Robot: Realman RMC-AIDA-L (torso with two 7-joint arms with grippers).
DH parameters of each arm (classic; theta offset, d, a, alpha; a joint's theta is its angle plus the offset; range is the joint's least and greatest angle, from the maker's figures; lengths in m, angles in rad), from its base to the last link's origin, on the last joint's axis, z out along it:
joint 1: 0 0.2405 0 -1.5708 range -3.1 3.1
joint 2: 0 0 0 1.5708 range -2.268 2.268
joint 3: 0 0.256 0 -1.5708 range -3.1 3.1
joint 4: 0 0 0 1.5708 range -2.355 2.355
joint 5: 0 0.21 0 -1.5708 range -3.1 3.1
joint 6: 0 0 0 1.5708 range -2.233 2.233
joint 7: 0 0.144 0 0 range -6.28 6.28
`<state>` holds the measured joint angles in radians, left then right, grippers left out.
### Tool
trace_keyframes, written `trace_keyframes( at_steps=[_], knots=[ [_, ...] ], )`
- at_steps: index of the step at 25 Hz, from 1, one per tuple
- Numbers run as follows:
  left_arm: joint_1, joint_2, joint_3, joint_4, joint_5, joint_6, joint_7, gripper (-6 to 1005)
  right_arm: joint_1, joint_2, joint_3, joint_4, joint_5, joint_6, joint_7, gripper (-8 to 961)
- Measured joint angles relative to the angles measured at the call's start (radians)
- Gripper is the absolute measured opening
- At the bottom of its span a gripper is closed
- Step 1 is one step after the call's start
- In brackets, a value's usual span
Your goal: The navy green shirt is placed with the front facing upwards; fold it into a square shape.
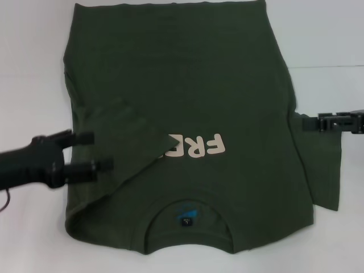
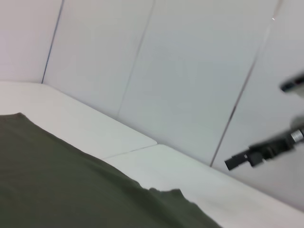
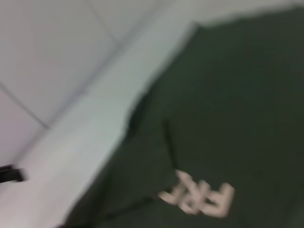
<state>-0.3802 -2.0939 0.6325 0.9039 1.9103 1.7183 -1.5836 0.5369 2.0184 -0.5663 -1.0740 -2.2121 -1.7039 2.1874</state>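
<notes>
Olive-green cotton covers most of the white table (image 1: pixel 330 34): the navy green shirt (image 1: pixel 227 96) lies flat, front up, collar (image 1: pixel 187 219) nearest us. We use the off-white chest print (image 1: pixel 199 149) as our landmark. On the print's left side, the sleeve (image 1: pixel 122 145) is folded inward, its diagonal edge hiding the print's last letters. The left tool (image 1: pixel 94 152) hovers well above that folded sleeve, its two fingers spread apart and holding nothing. On the print's right side, the other sleeve (image 1: pixel 321 176) still lies unfolded, spread outward. The right tool (image 1: pixel 310 122) sits at the shirt's right edge, above that sleeve; it is wide open. Bare table shows beyond both side edges.
</notes>
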Motion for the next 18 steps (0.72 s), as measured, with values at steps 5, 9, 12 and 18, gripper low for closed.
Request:
trace_keyframes(
  at_steps=[5, 9, 12, 18],
  knots=[
    [0.070, -0.022, -0.001, 0.004, -0.002, 0.036, 0.183, 936, 0.092, -0.016, 0.007, -0.086, -0.270, -0.048, 0.273, 826],
    [0.102, -0.035, -0.005, 0.003, -0.001, 0.052, 0.251, 936, 0.148, -0.015, 0.008, -0.096, -0.470, -0.051, 0.388, 825],
    [0.106, -0.040, -0.009, -0.003, 0.003, 0.063, 0.259, 936, 0.164, -0.011, 0.005, -0.096, -0.566, -0.027, 0.422, 825],
    [0.107, -0.043, -0.002, -0.010, 0.004, 0.094, 0.261, 936, 0.160, -0.008, -0.001, -0.053, -0.632, 0.074, 0.474, 825]
  ],
)
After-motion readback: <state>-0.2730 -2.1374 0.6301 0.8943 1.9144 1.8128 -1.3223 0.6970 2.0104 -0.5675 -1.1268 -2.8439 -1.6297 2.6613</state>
